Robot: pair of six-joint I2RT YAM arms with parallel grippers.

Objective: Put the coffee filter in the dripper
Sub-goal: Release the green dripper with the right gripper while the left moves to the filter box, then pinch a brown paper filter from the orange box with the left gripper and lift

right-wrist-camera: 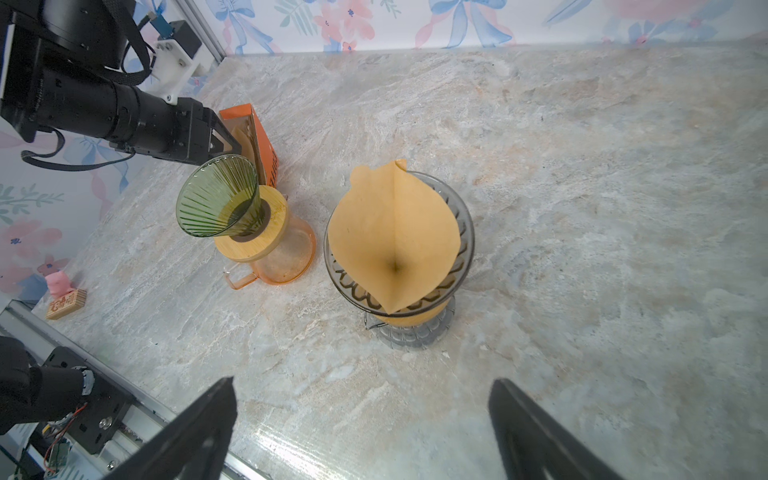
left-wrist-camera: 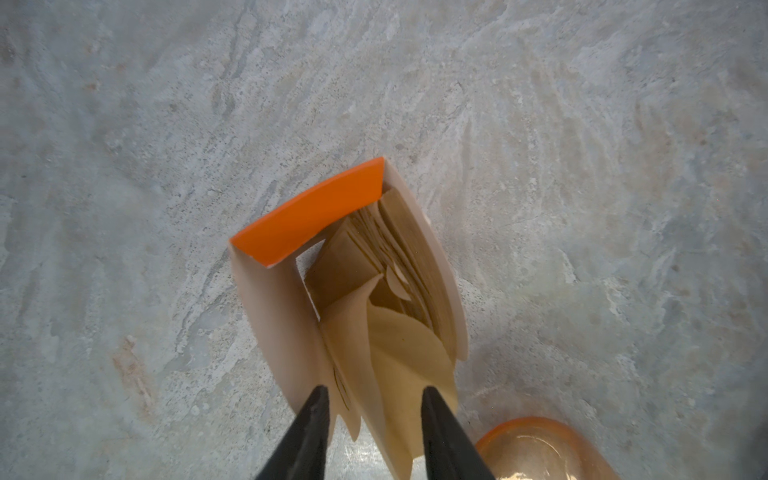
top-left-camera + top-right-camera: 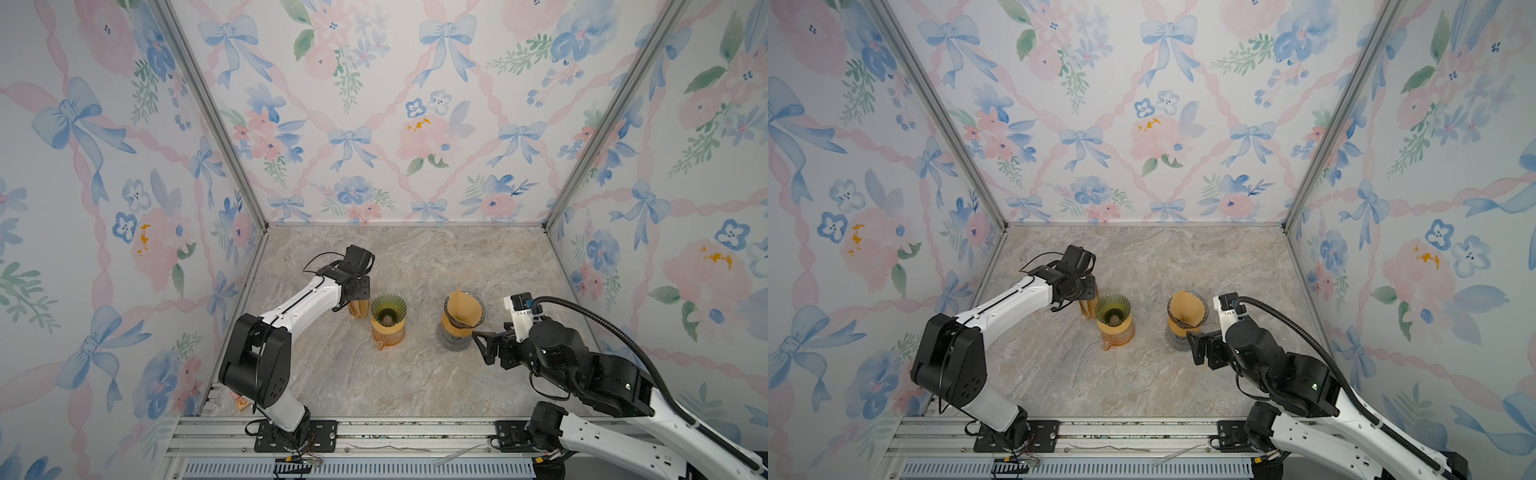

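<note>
An empty green glass dripper [image 3: 388, 307] [image 1: 218, 195] sits on a wooden collar over an orange carafe [image 1: 286, 257]. Just behind it stands an orange filter box [image 2: 307, 212] [image 1: 266, 145], open on top and holding several brown paper filters. My left gripper [image 2: 376, 395] [image 3: 353, 299] is at the box's mouth. Its jaws straddle one raised coffee filter [image 2: 399, 365], and a gap still shows between them. My right gripper [image 1: 361, 386] [image 3: 484, 347] hangs open and holds nothing, near the front right.
A second, clear dripper [image 1: 465, 232] on a grey carafe holds a brown filter [image 1: 395, 241] [image 3: 464, 309] right of the green one. A small wooden block with a pink piece [image 1: 66, 297] lies at the front left corner. Patterned walls enclose the marble table on three sides.
</note>
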